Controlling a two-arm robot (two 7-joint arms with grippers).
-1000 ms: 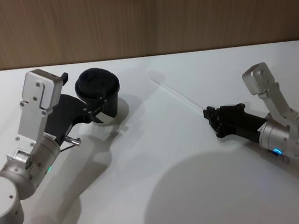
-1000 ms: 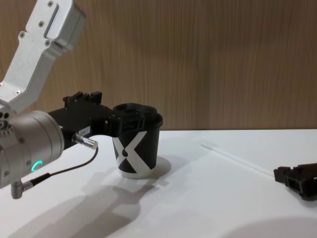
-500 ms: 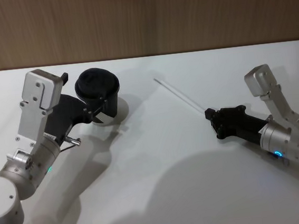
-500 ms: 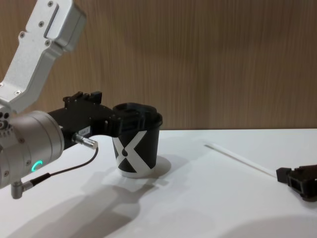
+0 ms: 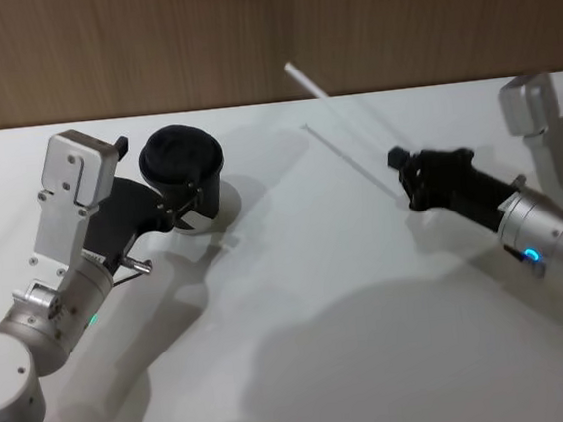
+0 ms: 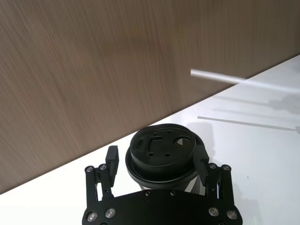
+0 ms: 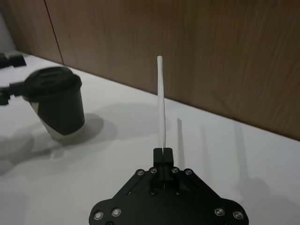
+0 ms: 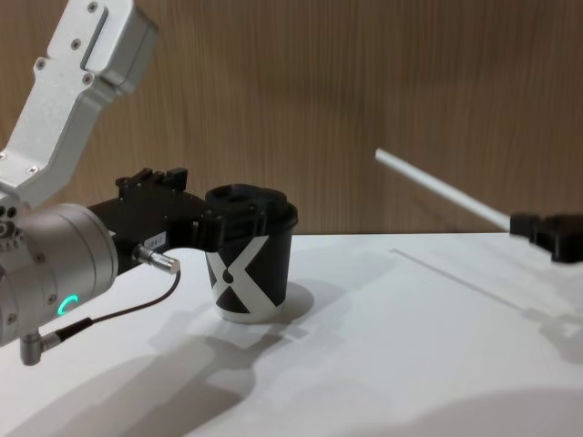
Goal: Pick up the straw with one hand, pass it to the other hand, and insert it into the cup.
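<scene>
Left arm reaches in from the left edge. The left end effector sits around the cup, released, with one finger on each side of the domed lid. In the left wrist view the fingers flank the lid and a slim gap shows on one side. Can't tell if either finger touches the cup. It has a silver wrist with a green ring light, and a black cable with a metal plug hangs beside it.

The cup is black with a white X mark. It stands on the white surface near the back left, close to the wood wall. In the chest view it looks slightly tilted.

Bare surface lies between the cup and the right arm, with a thin straw shadow on it.

The right arm comes in from the right edge. The right end effector is all black and clenched on one end of the straw. The right wrist view shows its fingertips pinched together on the straw's base.

The straw is off the surface, held in the air. It slants up from the end effector, and its free end points up and toward the cup side, showing against the wood wall. The straw is well apart from the cup and not in it. The right end effector itself is clear of the surface, to the right of the cup.
</scene>
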